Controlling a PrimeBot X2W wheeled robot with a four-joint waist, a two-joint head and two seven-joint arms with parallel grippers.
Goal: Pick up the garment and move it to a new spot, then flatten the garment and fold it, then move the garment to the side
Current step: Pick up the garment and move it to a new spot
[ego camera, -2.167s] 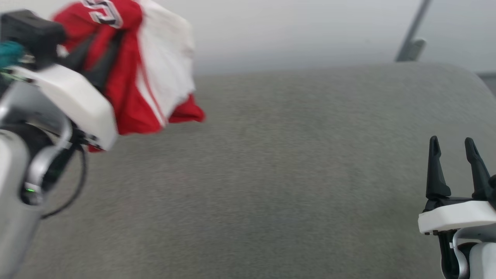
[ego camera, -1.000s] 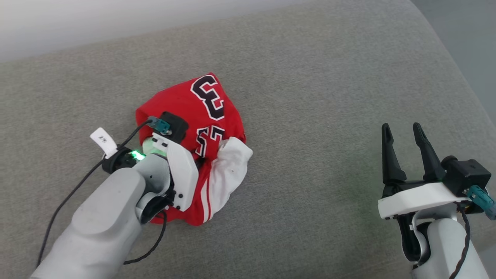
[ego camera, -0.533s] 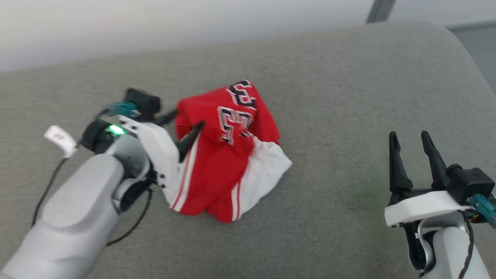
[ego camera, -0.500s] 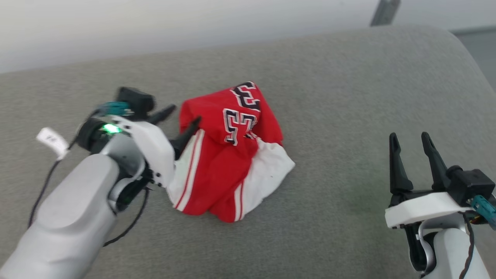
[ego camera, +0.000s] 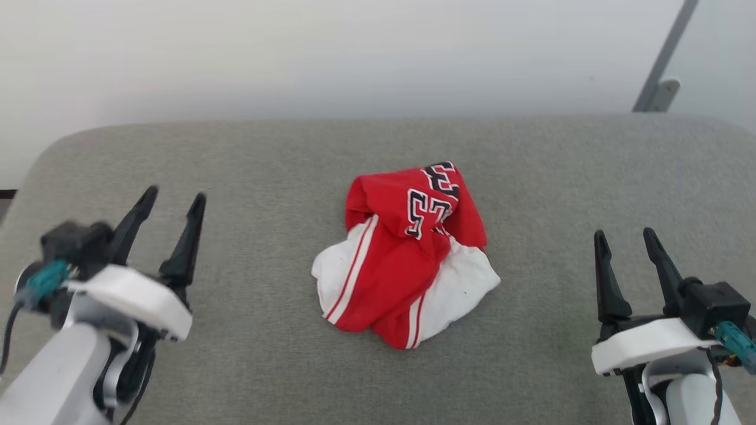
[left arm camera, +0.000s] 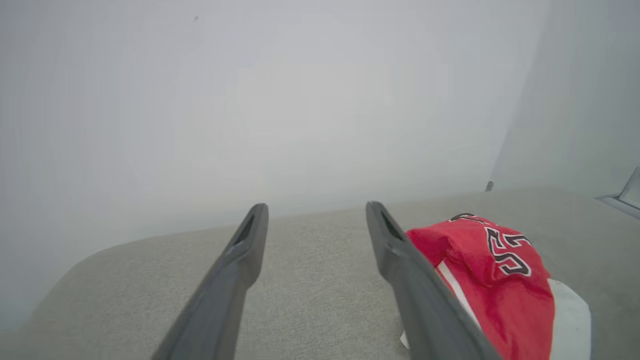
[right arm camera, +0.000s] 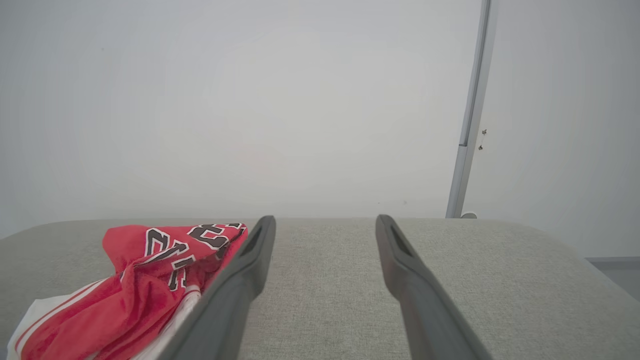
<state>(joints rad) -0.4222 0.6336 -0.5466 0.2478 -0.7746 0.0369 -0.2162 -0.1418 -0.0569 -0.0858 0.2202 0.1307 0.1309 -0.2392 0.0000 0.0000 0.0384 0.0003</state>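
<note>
Both the left gripper (ego camera: 176, 195) and right gripper (ego camera: 624, 233) are showing two long dark tapering fingers (ego camera: 605, 283) on a white plate (ego camera: 644, 348), with a black camera block (ego camera: 711, 304), teal connector (ego camera: 735, 342) and pale grey forearm (ego camera: 53, 378).

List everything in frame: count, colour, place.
crumpled red jersey shirt with white sleeves and black numerals: one, red and white, heaped at the middle of the cushion
grey fabric cushion: one, grey, under the shirt and spanning the head view
pale wall: one, off-white, behind the cushion
grey metal post: one, grey, upper right against the wall
left claw: one, dark fingers, lower left, open, apart from the shirt
right claw: one, dark fingers, lower right, open, empty
</note>
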